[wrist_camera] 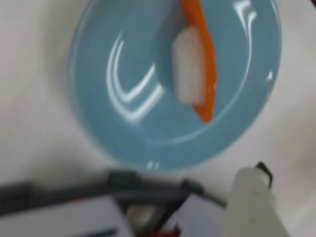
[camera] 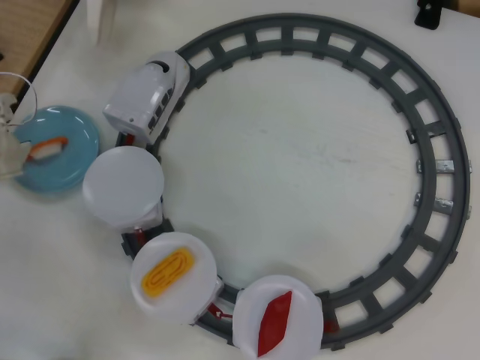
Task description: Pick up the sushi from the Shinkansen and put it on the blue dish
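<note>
Gripper [camera: 9, 146] is mostly cut off at the overhead view's left edge, translucent and faint over the blue dish [camera: 75, 146]; can't tell how its jaws stand. Sushi [camera: 47, 148] lies on that glossy dish, just left of the Shinkansen [camera: 146, 97] on its grey track [camera: 442, 135]. Wrist view is blurred: sushi [wrist_camera: 195, 61] on its side, white rice showing, dish [wrist_camera: 123, 128] rim shiny.

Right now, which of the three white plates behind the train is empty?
The white plate right behind the Shinkansen, nearest the blue dish; the other two carry yellow and red pieces.
</note>
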